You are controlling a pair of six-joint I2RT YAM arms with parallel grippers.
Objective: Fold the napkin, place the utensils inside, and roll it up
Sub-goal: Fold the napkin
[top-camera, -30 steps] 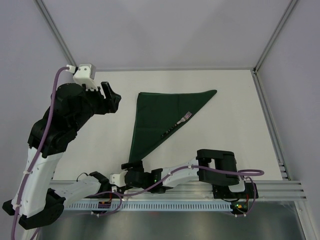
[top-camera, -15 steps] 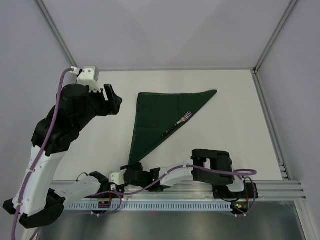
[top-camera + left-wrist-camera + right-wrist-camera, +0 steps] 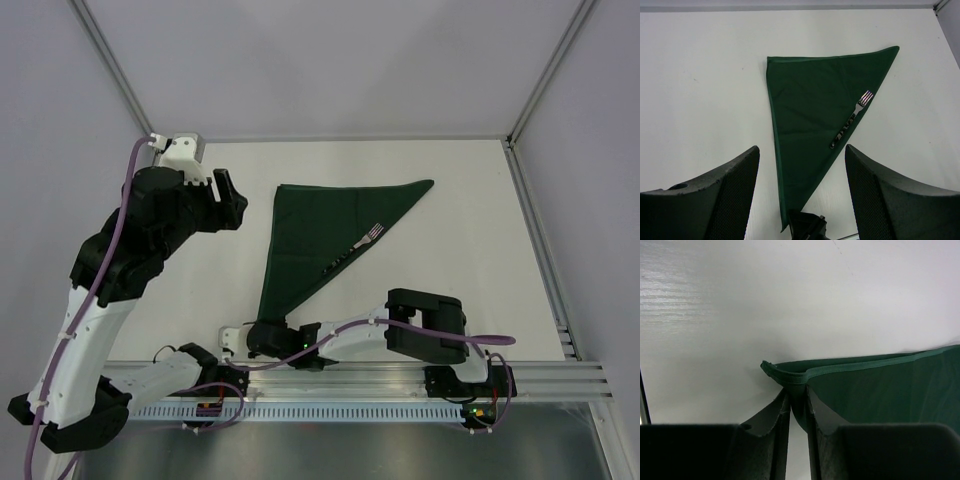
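The dark green napkin [image 3: 315, 235] lies folded into a triangle on the white table, its narrow tip pointing to the near edge. One utensil, a fork [image 3: 358, 246] with a dark patterned handle, rests along the napkin's right slanted edge; the left wrist view shows the same fork [image 3: 852, 117] on the napkin [image 3: 805, 110]. My right gripper [image 3: 268, 334] sits low at the near tip. In the right wrist view this right gripper [image 3: 797, 392] is shut on the hemmed corner of the napkin [image 3: 880, 390]. My left gripper [image 3: 232, 196] hovers open left of the napkin's far left corner; the left gripper [image 3: 801, 148] holds nothing.
A metal rail [image 3: 540, 378] runs along the table's near edge behind the arm bases. White walls with aluminium posts [image 3: 110, 70] close the table at the back and sides. Purple cables [image 3: 495, 343] loop along both arms.
My right gripper has slid slightly forward onto the napkin's near tip and closed on it. The left arm has lowered slightly, its gripper still open.
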